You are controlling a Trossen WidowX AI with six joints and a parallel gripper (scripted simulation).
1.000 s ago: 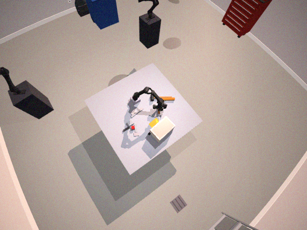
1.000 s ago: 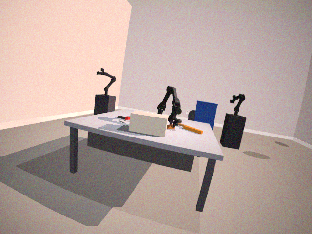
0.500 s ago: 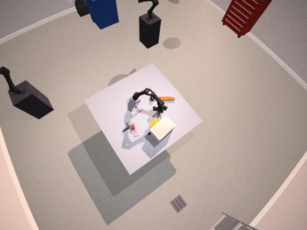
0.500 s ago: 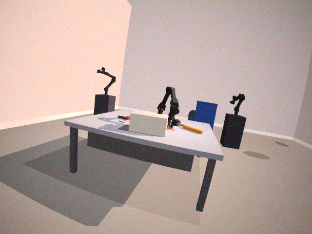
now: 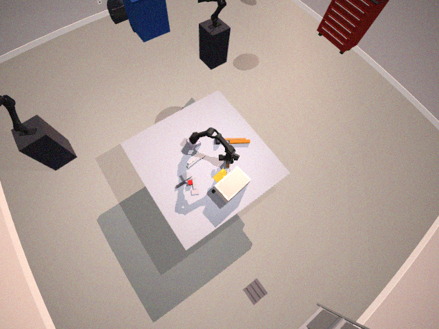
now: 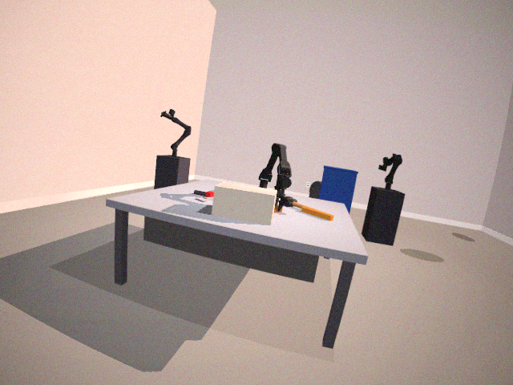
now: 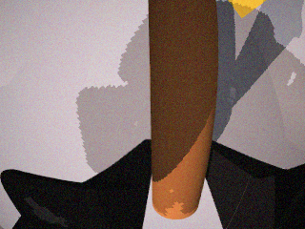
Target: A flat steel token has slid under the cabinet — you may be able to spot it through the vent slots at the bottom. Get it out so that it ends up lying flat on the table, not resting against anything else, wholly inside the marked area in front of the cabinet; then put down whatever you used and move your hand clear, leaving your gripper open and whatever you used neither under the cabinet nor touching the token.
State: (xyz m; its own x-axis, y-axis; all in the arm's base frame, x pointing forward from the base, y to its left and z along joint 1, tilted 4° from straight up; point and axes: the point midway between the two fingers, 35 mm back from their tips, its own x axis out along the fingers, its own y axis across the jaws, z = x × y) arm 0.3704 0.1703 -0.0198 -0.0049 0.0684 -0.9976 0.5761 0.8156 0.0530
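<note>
The cream cabinet [image 5: 232,183] [image 6: 243,204] stands on the table [image 5: 159,141] [image 6: 302,236]. A yellow patch [image 5: 219,175] lies along one side of it, and its corner also shows at the top of the wrist view [image 7: 246,6]. My gripper [image 5: 228,162] [image 6: 278,205] [image 7: 181,155] is shut on a round orange-brown handle [image 5: 227,165] [image 7: 183,86], low over the table beside the yellow patch and close to the cabinet. The handle's far end is out of the wrist view, so what it carries cannot be seen. The steel token and the vent slots cannot be made out.
A long orange bar [image 5: 239,140] [image 6: 317,212] lies behind the gripper. A red block [image 5: 190,182] [image 6: 210,194] with dark bars, a pale bent piece [image 5: 194,192] and a thin white piece [image 5: 195,162] lie off to the side. A small black thing [image 5: 213,191] is beside the cabinet.
</note>
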